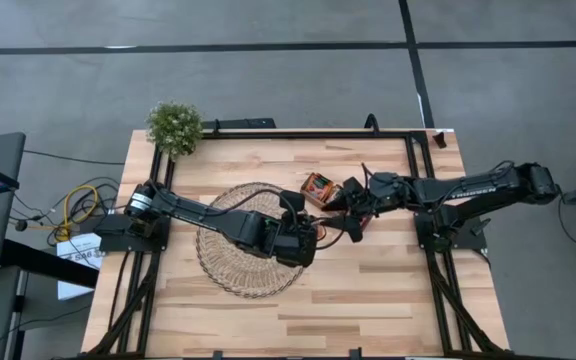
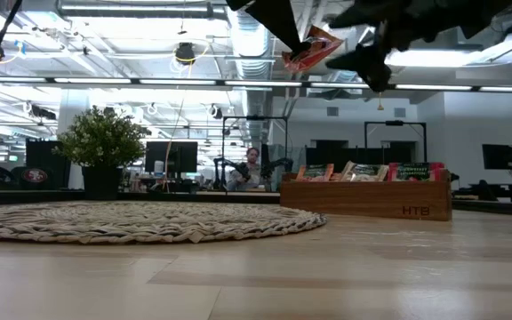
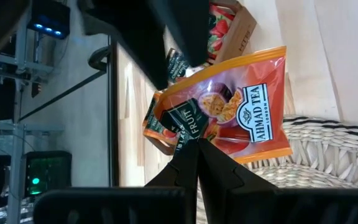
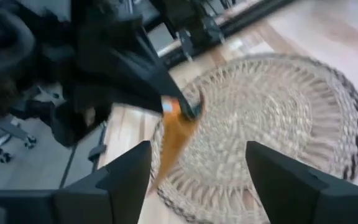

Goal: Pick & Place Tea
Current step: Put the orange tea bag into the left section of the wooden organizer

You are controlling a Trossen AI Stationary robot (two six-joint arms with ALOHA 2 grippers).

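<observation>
The counter (image 1: 368,290) is pale butcher-block wood in long planks, framed by black rails, and it stands on a grey floor crossed by dark lines. A small potted plant (image 1: 174,126) sits at its far left corner, and yellow cables lie on the floor off the left side. Looking level across the wood, the room behind is a big open office with exposed ducts, strip lights and rows of monitors, and a person (image 2: 252,166) sits at a desk far back.

A round wicker mat (image 1: 228,258) lies left of centre. Beyond it, toward the far edge, a brown wooden compartment tray (image 2: 372,197) holds more sachets standing on edge, red-orange and green.

The tea sachet (image 3: 241,112) in play is held up in the air over the mat's right edge, well clear of the wood. It is a flat orange-red square with a fruit picture and "Ahmad Tea London" printed on it. The left end effector (image 3: 197,148) is pinched tight on its lower edge. The right end effector (image 4: 197,168) hangs just beside it with its fingers spread wide apart and nothing between them, the sachet seen edge-on beyond them.
</observation>
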